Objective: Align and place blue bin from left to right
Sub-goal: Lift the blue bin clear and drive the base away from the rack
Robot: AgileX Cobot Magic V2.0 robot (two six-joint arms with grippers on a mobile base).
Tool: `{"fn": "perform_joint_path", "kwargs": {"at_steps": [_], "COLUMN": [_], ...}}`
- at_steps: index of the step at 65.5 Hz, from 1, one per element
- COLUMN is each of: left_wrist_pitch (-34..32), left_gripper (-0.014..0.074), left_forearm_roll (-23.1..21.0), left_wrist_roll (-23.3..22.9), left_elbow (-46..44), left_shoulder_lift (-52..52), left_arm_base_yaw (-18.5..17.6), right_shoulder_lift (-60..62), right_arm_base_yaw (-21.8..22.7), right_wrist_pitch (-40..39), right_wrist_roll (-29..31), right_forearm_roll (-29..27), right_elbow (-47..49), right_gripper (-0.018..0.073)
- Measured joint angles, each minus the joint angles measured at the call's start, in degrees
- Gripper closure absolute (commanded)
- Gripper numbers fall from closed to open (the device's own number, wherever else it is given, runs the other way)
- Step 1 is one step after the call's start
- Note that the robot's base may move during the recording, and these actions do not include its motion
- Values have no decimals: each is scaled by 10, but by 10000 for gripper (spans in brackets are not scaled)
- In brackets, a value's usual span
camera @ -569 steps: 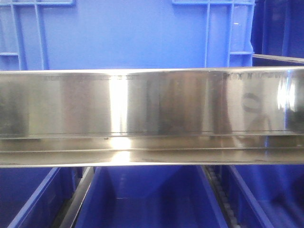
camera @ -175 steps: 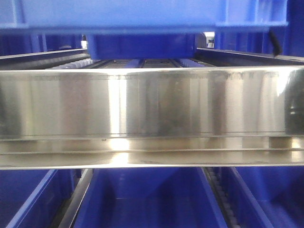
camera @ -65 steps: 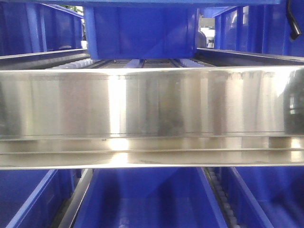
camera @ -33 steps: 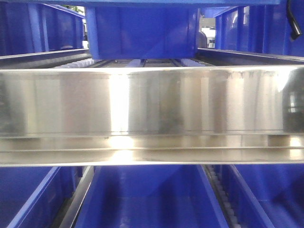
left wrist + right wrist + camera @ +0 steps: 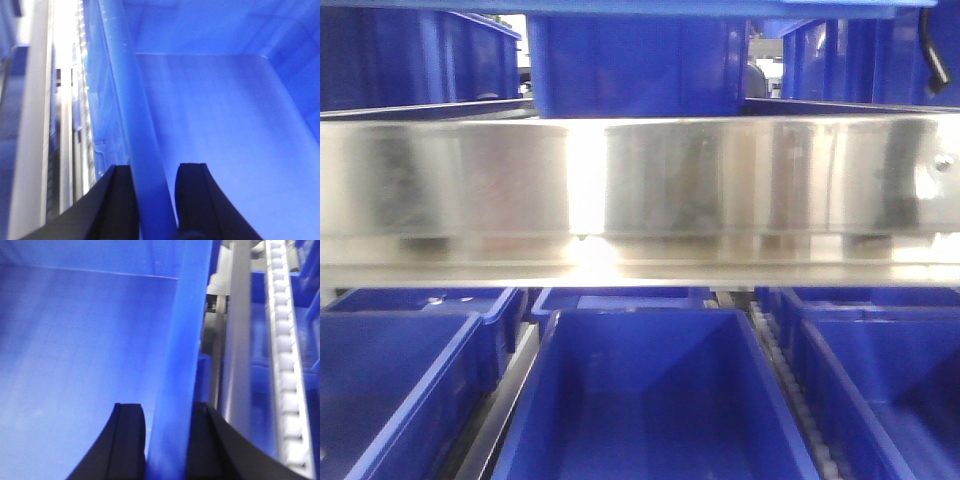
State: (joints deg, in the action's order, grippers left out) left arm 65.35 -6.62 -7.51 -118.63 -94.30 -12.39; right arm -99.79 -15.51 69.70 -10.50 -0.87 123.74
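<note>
We are holding with both arms: the left gripper [image 5: 155,200] is clamping narrowly on the bin's left rim, and the right gripper [image 5: 165,440] is clamping its right rim the same way, with the wall sitting between the fingers in each wrist view. The bin [image 5: 225,125] is hanging between our arms, empty, its bare floor showing to both wrist cameras. In the front view only a thin blue strip along the top edge is likely to be its underside. Some seconds ago it was filling that view behind the rail [image 5: 640,175]; now it is riding above it. So we are judging the lift as done and the carry as under way, with the shift rightward and the lining-up still ahead. Within the last half second the rail is sitting higher in frame and more of the lower tier is showing, so the front view seems to be dropping or tilting down. Below the rail, the lower bins [image 5: 640,400] are standing open side by side, and a back bin [image 5: 635,65] is resting beyond the rail. Rollers [image 5: 282,350] are running beside our right gripper, and a black cable [image 5: 932,50] is dangling at the top right.
</note>
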Motion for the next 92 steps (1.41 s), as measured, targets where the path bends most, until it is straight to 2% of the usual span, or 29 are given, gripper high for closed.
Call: {"fn": "perform_joint_path", "kwargs": {"at_steps": [92], "left_wrist_pitch": [-1], "left_gripper": [708], "left_forearm_roll": [6], "left_wrist_roll": [-2], "left_elbow": [0], "left_shoulder_lift": [1], "left_arm_base_yaw": [4], "right_shoulder_lift": [-13], "right_arm_base_yaw": [0], "right_wrist_pitch": [-15], "right_wrist_roll": [0], "right_forearm_roll": [-13], "right_elbow": [0], "right_gripper": [627]}}
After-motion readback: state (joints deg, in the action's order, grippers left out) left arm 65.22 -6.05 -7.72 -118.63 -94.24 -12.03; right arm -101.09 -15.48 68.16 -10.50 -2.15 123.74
